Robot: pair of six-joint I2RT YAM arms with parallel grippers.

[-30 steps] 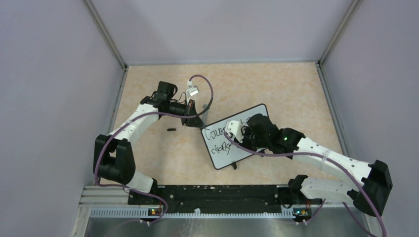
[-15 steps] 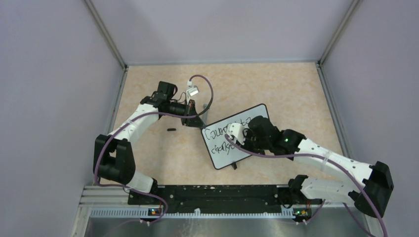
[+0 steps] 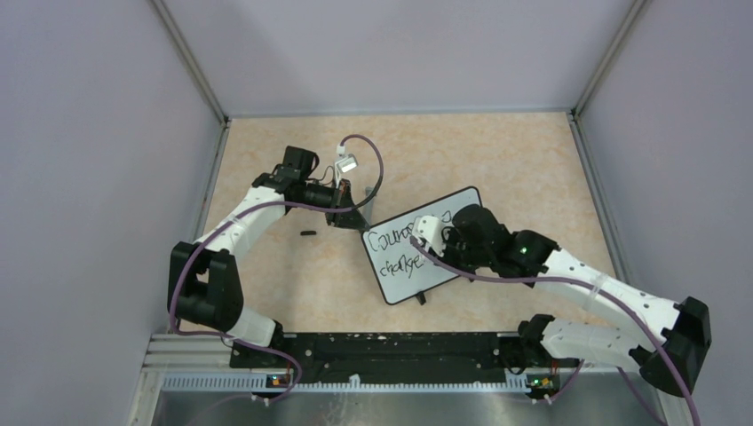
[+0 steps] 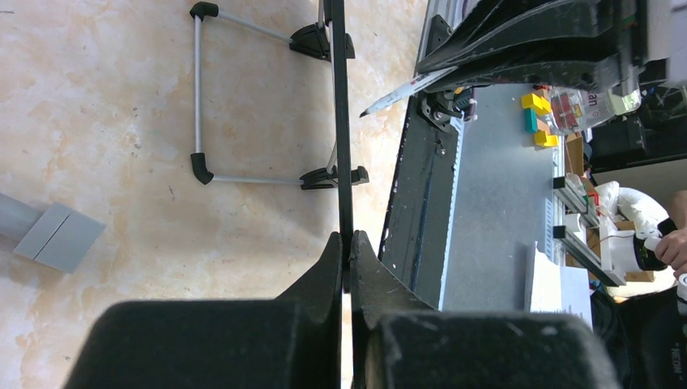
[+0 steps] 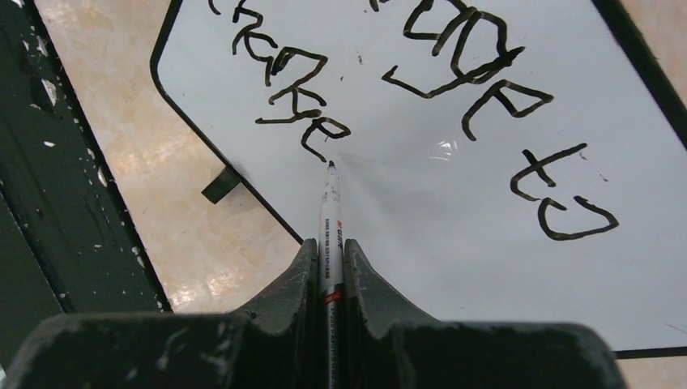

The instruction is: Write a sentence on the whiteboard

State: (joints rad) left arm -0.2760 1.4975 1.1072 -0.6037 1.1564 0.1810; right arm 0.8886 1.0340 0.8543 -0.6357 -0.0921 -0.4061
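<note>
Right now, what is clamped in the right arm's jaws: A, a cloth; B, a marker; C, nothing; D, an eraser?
B: the right wrist view shows a marker clamped between the right arm's jaws, its tip pointing at the whiteboard.

top: overhead, wide | right wrist: close over whiteboard (image 5: 454, 211) face | left wrist: close, its edge | shared: whiteboard

My left arm (image 3: 233, 226) and right arm (image 3: 613, 293) show white shells, black joints, looping purple cables (image 3: 381, 169) and black fingers (image 5: 283, 296).
</note>
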